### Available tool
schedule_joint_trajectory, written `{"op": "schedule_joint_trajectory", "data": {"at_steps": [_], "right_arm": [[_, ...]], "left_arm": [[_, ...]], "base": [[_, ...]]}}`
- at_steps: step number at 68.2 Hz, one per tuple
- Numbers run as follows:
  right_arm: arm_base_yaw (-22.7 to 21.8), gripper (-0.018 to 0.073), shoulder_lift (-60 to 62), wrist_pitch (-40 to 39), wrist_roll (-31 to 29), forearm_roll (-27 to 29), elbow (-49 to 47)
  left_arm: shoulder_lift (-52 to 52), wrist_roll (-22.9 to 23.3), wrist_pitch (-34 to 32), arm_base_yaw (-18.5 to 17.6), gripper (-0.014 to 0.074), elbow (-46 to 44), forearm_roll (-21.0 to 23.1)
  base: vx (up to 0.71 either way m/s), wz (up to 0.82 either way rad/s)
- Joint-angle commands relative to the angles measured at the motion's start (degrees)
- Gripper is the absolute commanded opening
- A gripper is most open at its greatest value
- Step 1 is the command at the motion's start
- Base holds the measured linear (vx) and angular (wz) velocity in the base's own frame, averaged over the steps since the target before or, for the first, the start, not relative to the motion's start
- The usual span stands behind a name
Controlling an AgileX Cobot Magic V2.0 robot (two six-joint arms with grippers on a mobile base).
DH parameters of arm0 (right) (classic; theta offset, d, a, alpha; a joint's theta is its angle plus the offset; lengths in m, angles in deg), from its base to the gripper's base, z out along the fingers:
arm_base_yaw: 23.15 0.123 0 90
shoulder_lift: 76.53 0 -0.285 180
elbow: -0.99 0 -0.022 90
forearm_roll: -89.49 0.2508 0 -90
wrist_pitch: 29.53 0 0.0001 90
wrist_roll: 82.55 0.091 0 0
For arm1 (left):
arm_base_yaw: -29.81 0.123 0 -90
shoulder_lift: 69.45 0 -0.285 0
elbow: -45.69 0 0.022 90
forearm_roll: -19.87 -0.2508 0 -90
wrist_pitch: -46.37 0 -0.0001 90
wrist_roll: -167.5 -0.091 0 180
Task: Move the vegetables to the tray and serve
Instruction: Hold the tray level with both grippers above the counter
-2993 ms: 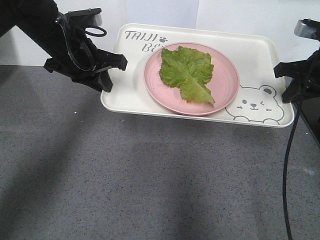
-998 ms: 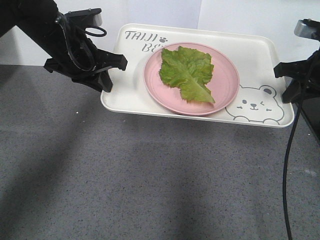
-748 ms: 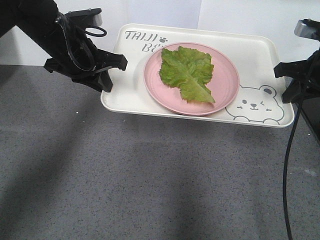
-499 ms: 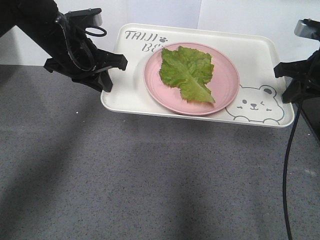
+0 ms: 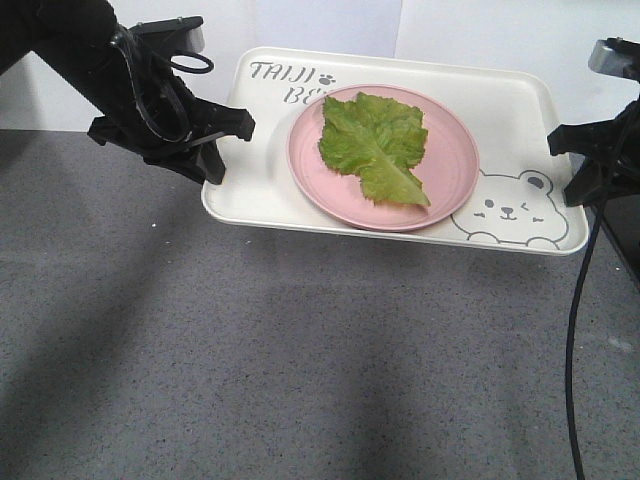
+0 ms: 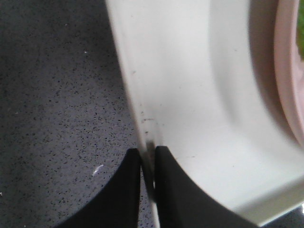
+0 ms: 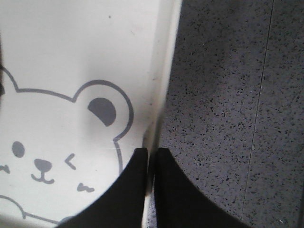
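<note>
the table (image 5: 300, 370) is a dark grey speckled surface filling the lower part of the front view, with soft shadow bands across it. a few pale specks lie on it, one near the left (image 5: 153, 227). the tray (image 5: 260, 180) hangs above the far part of the table, casting a shadow beneath its near edge. a thin seam line (image 7: 259, 104) shows in the right wrist view.

This looked like a test room for robots, not a real kitchen. The worktop (image 5: 300, 360) was bare grey speckled stone, and plain white boards (image 5: 330, 25) stood behind it like a wall. Two black robot arms (image 5: 110, 70) with a loose black cable (image 5: 575, 330) hung over it, and there was no stove or sink to see.
</note>
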Motion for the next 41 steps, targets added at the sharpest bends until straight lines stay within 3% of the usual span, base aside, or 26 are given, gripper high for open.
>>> {"op": "schedule_joint_trajectory", "data": {"at_steps": [1,41], "right_arm": [[1.53,-0.0006,2.95,2.29,-0.94,9.4,-1.7],[1.53,-0.0006,2.95,2.29,-0.94,9.4,-1.7]], "left_arm": [[-3.02,-1.35,-3.28,-1.9,-0.0006,-1.66,9.46],[-3.02,-1.35,-3.28,-1.9,-0.0006,-1.66,9.46]], "base": [[0.0,0.0],[0.0,0.0]]}}
